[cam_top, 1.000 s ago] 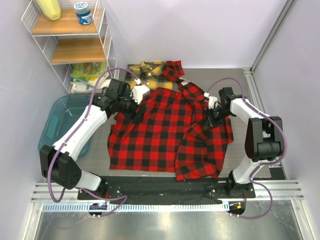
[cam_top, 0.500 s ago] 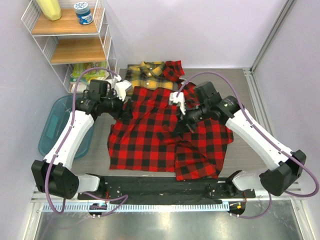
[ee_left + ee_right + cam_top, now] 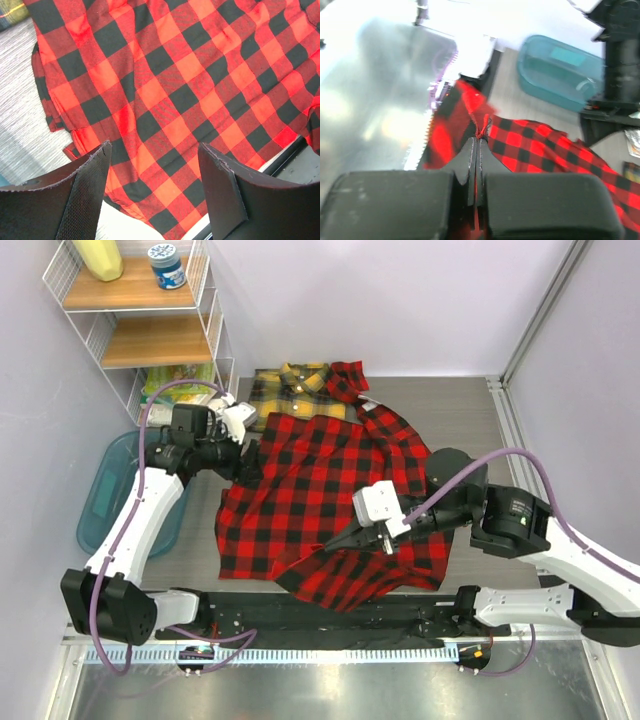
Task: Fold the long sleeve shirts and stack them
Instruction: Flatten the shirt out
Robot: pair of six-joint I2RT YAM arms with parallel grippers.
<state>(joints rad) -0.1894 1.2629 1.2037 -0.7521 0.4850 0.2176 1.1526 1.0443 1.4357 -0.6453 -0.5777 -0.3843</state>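
Observation:
The red-and-black check shirt (image 3: 320,490) lies spread across the table's middle. My right gripper (image 3: 345,540) is shut on a pinched edge of it (image 3: 482,131), holding the fabric lifted above the shirt's near part. My left gripper (image 3: 250,462) is open and empty, hovering over the shirt's far-left part; in the left wrist view its fingers (image 3: 85,190) frame the plaid (image 3: 170,100) below. The yellow-and-black check shirt (image 3: 290,385) lies at the back, partly under the red shirt's collar.
A teal bin (image 3: 125,490) stands at the left, also in the right wrist view (image 3: 560,75). A wire shelf (image 3: 140,320) with a jar and packets stands at the back left. A black rail (image 3: 320,615) runs along the near edge.
My right gripper has carried the shirt's right part toward the near left, folding it over the body. My left gripper has stayed open and moved only slightly to the left.

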